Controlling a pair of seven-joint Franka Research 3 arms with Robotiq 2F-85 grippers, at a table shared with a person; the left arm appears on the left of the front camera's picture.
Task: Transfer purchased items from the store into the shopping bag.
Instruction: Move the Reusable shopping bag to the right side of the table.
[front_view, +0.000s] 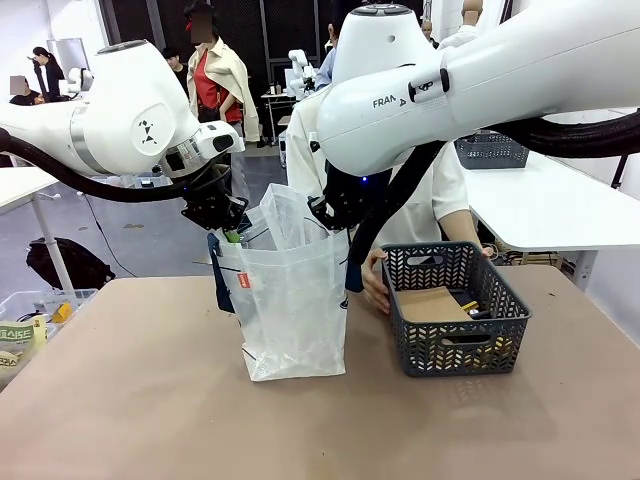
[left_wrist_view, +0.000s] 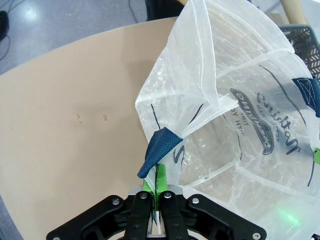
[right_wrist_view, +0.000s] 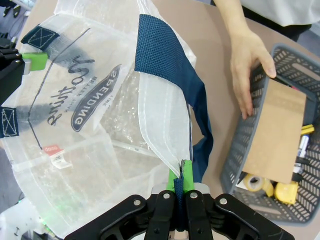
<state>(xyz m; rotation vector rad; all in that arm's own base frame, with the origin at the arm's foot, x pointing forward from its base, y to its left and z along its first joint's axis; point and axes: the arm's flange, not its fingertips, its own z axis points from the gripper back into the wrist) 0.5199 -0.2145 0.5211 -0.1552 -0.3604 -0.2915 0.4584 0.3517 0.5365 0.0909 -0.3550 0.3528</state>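
The left end effector (front_view: 228, 228) is clamped on the rim of the shopping bag (front_view: 290, 300), beside a navy strap end at the 9 o'clock side of its mouth. The right end effector (front_view: 325, 215) is clamped on the strap and film edge at the 3 o'clock side. We find the bag standing on the table (front_view: 120, 400), mouth spread upward between the two. The store basket (front_view: 460, 335) sits just beside the bag at its 3 o'clock, long axis running 12 to 6. The purchased items (right_wrist_view: 287, 192) lie inside with a brown flat packet (front_view: 435, 303) on top. The person's hand (front_view: 375, 285) rests on the basket's 9 o'clock rim. We judge that hand nearest the goods, with both arms occupied; loading must travel toward 9 o'clock, past the right end effector.
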